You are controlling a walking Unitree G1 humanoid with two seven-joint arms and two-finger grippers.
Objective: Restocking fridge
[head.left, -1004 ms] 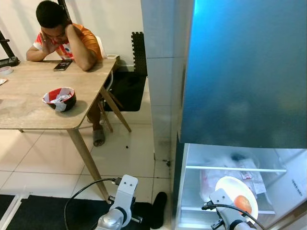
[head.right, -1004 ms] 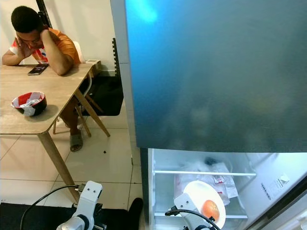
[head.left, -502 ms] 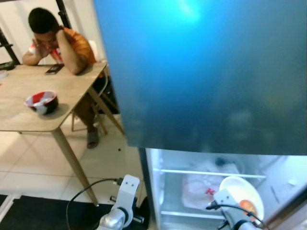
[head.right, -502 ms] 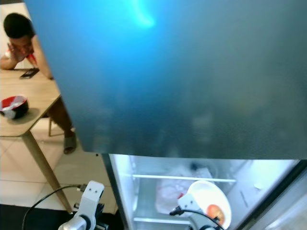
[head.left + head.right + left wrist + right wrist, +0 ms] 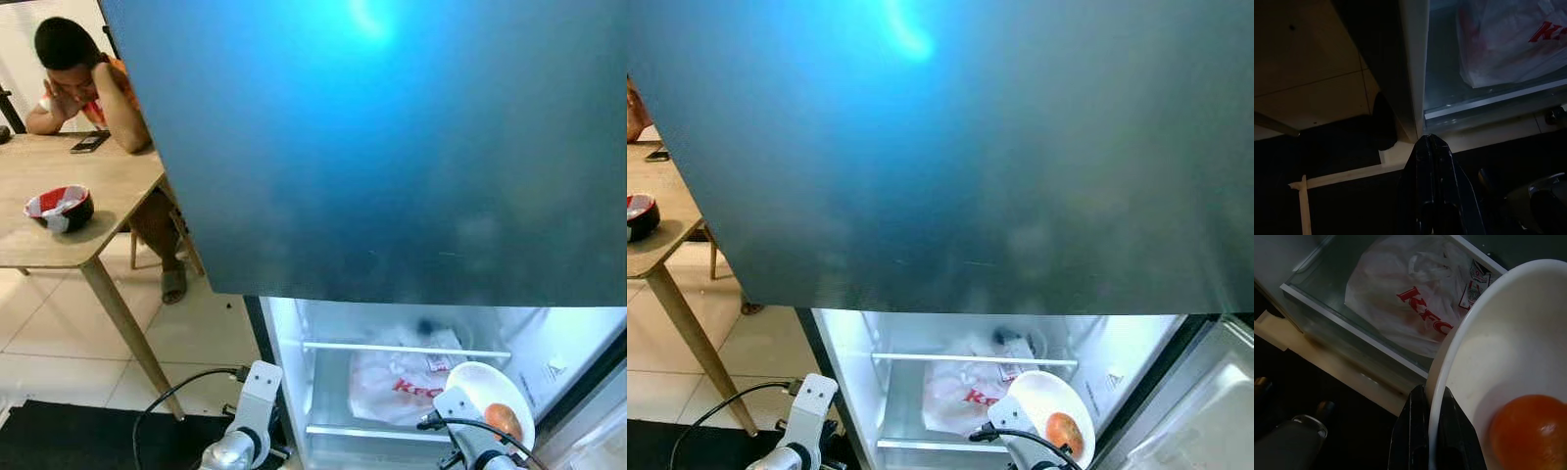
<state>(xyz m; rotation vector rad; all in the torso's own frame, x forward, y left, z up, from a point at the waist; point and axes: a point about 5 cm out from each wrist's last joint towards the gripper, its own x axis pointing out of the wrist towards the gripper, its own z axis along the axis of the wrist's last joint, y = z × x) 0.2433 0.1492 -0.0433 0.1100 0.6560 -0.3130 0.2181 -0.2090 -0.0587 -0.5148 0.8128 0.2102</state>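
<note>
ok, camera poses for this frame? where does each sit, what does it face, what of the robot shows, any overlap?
Head stereo: looks down at the open fridge; both silver arms show.
Left wrist: faces the fridge's base; shut left gripper.
Right wrist: right gripper clamps the white bowl holding an orange.
Shared: the KFC bag.

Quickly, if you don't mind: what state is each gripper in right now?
Left gripper: shut, holding nothing, idle beside the fridge.
Right gripper: shut on the rim of the white plate carrying an orange.
</note>
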